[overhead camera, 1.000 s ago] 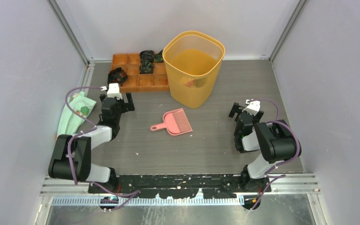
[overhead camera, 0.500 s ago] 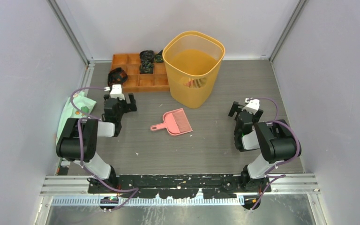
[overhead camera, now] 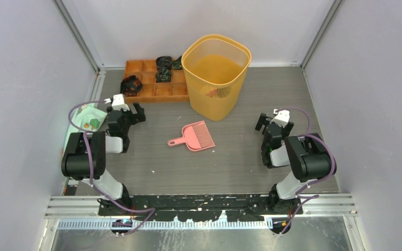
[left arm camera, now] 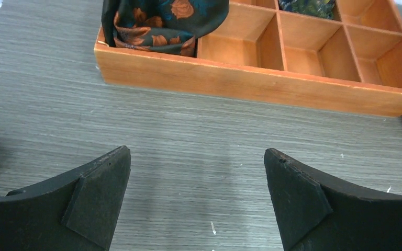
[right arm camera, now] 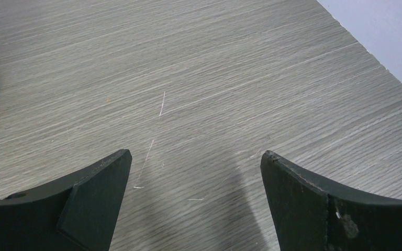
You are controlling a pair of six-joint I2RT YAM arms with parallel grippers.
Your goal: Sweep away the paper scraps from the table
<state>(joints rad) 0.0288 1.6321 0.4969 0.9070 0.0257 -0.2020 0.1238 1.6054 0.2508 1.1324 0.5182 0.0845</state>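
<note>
Only a few tiny white paper scraps (overhead camera: pixel 153 171) show on the dark grey wood-grain table (overhead camera: pixel 241 162); one speck (left arm camera: pixel 213 228) lies just below my left gripper's jaws. The pink dustpan (overhead camera: pixel 196 137) lies flat mid-table between the arms. My left gripper (overhead camera: pixel 127 109) (left arm camera: pixel 196 151) is open and empty, hovering over bare boards and facing the orange tray (left arm camera: pixel 251 83). At the right, my other gripper (overhead camera: pixel 275 121) (right arm camera: pixel 196 152) also stands open with nothing in it, above bare table.
A tall yellow-orange bin (overhead camera: pixel 217 73) stands at the back centre, a reddish patch low inside it. The orange compartmented tray (overhead camera: pixel 152 94) holds dark looped bands (overhead camera: pixel 163 65). A mint-green cloth (overhead camera: pixel 86 123) lies at the left edge. Walls enclose three sides.
My left gripper has shifted slightly left and a little lower. The right arm and the dustpan have not moved.
</note>
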